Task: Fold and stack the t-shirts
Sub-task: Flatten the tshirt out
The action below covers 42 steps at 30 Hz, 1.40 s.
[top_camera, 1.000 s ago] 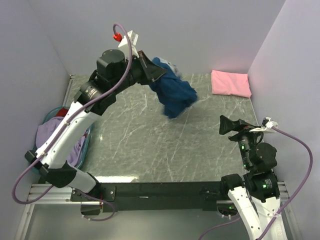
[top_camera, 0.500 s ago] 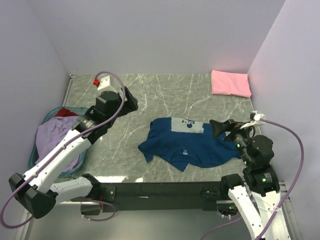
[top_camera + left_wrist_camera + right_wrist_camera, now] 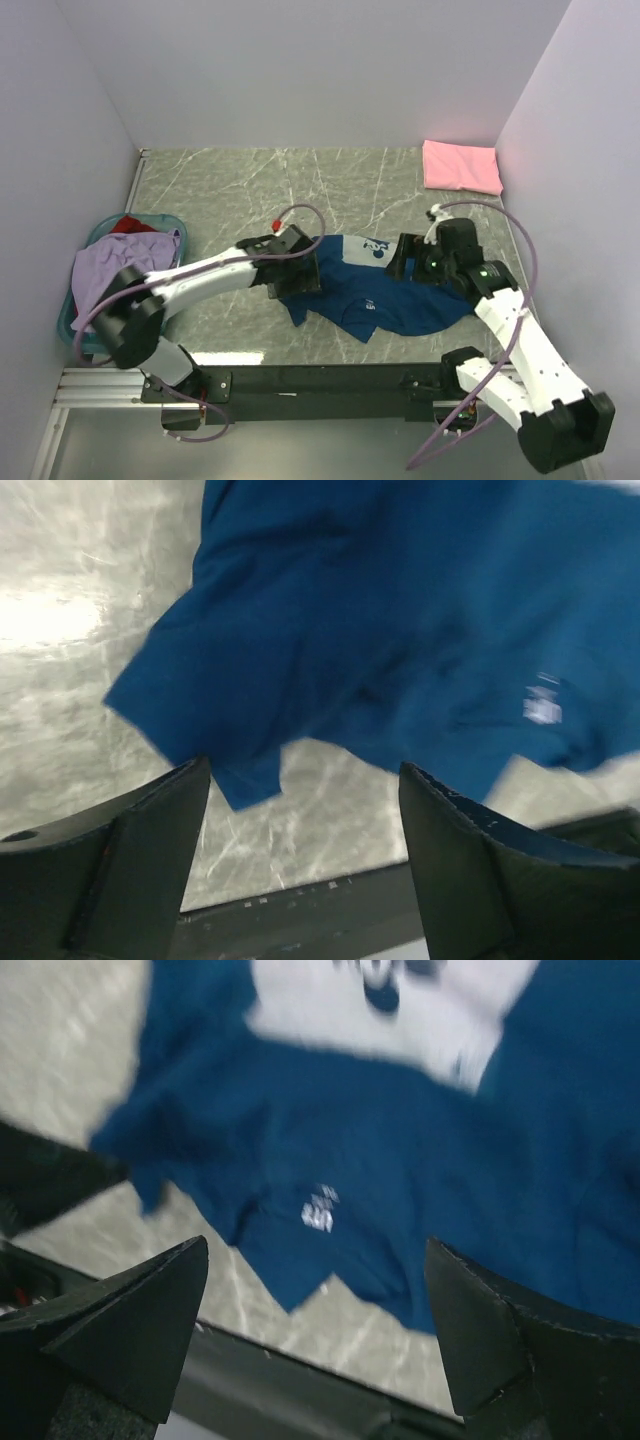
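found navy shirt (image 3: 390,300) crumpled mid-table, toward near edge. saw left gripper (image 3: 302,770) and right gripper (image 3: 315,1245) spread wide, empty, low over it. probably needed opposite hems pinched and pulled flat before folding.

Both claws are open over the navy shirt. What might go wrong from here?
The navy shirt lies rumpled with overlapping folds, so the left claw or right claw may pinch several layers and fail to spread it flat. Its near hem sits close to the front edge of the table; a pull toward the bases might drag it over.
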Tool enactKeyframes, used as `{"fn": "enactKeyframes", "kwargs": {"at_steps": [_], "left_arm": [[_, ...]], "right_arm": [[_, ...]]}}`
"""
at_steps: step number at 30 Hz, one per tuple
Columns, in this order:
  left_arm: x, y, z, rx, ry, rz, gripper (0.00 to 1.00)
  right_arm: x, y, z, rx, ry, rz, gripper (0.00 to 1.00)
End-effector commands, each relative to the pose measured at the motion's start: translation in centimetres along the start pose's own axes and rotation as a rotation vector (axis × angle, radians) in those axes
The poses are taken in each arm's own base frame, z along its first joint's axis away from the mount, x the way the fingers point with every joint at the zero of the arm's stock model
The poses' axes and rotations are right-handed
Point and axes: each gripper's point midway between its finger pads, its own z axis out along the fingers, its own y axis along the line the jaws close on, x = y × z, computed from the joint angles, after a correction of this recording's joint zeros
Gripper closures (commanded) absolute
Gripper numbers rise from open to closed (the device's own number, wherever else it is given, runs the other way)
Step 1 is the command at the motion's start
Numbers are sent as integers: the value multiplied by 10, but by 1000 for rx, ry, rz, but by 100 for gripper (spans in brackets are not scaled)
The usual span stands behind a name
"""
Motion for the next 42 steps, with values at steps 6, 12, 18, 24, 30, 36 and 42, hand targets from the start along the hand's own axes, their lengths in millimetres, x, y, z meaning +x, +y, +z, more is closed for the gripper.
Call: {"fn": "enactKeyframes", "kwargs": {"at_steps": [6,12,18,24,30,36,42], "left_arm": [[-3,-3,28,-103,49,-31,23],[-42,31,52,-277,-52,-21,51],[-79,56,83,-344,-60,5,78],[-129,38,109,-319,-104,81,84],[-205,21,136,-299,-199,139,75],[-295,-3,116,-179,-360,120,65],[-362,20,12,-109,-566,-19,39]], "right_arm": [[57,-25,21,213,230,-9,6],[84,-41,41,302,333,-10,8],[104,-39,56,312,416,-46,14],[119,-21,68,254,497,-94,32],[119,26,97,167,574,-164,50],[125,133,146,-105,692,-199,51],[100,244,169,-398,644,-253,50]]}}
